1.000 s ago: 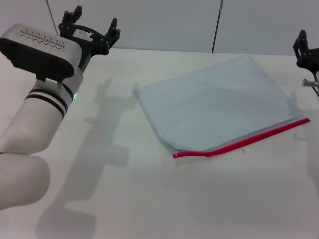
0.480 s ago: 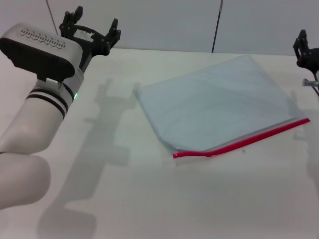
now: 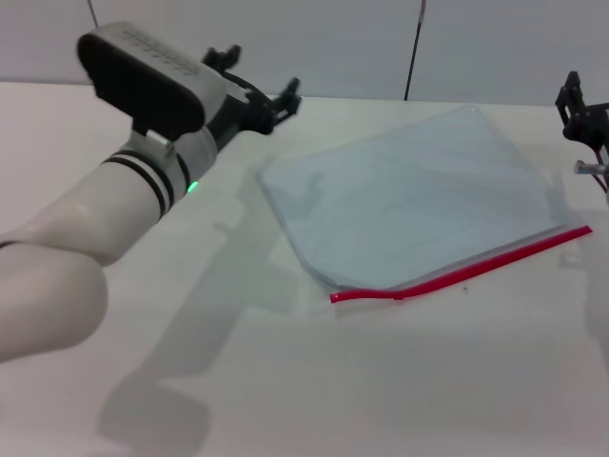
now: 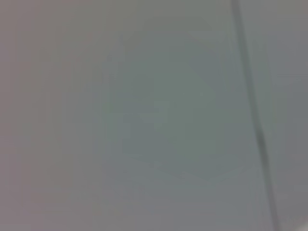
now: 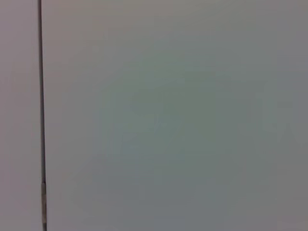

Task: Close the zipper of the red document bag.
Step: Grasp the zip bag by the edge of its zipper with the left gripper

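The left gripper [image 3: 255, 84] hangs above the worktop [image 3: 285, 381], just off the far left corner of the red-zippered document bag [image 3: 409, 195]. Its jaws are spread apart and grasp nothing. The white left arm reaches in from the near left side and casts a shadow on the worktop beside the bag's left edge.

The right gripper [image 3: 582, 107] sits at the far right of the head view, just beyond the bag's right corner. Only part of it shows, and its jaws are partly open.

The bag, a flat pouch of pale blue-grey translucent plastic, lies turned at an angle on the white worktop. The zipper [image 3: 461, 268], a thin bright red strip, runs along the bag's near edge, rising toward the right. At its left end the strip curls a little away from the bag. Bare worktop lies open all around the bag, widest on its near side.

Both wrist views show only a plain grey wall crossed by a thin dark line.
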`<control>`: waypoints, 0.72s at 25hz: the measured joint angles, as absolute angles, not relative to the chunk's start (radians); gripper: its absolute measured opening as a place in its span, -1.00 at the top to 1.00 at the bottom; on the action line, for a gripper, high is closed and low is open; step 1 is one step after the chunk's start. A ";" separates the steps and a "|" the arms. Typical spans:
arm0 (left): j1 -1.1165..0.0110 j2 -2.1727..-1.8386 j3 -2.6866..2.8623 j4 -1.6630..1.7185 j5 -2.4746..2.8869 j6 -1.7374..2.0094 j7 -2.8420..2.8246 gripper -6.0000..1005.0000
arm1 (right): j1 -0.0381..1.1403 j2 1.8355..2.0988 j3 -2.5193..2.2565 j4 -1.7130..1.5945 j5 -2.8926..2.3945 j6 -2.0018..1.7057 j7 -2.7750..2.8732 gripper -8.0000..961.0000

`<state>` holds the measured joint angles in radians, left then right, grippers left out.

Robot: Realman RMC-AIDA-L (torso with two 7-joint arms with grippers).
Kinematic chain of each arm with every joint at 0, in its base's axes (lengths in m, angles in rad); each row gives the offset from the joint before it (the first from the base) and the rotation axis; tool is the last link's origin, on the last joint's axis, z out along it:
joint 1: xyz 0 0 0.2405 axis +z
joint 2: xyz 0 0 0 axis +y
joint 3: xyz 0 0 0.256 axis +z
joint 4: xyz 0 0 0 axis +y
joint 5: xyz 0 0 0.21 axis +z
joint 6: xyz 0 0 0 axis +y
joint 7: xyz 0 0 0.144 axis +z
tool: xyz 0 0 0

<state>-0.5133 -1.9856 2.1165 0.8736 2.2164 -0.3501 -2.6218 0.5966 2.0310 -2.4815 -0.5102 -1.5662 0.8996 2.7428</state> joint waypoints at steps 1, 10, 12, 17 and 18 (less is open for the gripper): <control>-0.510 -1.980 2.114 0.900 2.217 -0.313 -2.606 -0.75 | 0.596 2.031 -2.481 -0.510 -1.566 0.900 2.743 -0.40; -0.444 -1.971 1.985 1.165 2.218 0.112 -2.362 -0.74 | 0.595 2.031 -2.479 -0.511 -1.566 0.899 2.743 -0.40; -0.429 -1.974 1.950 1.224 2.218 0.217 -2.321 -0.74 | 0.595 2.031 -2.479 -0.511 -1.566 0.899 2.743 -0.40; -0.421 -1.979 1.895 1.304 2.256 0.413 -2.281 -0.75 | 0.594 2.031 -2.479 -0.512 -1.566 0.902 2.743 -0.40; -0.421 -1.981 1.889 1.309 2.273 0.433 -2.283 -0.75 | 0.594 2.031 -2.479 -0.515 -1.566 0.905 2.743 -0.40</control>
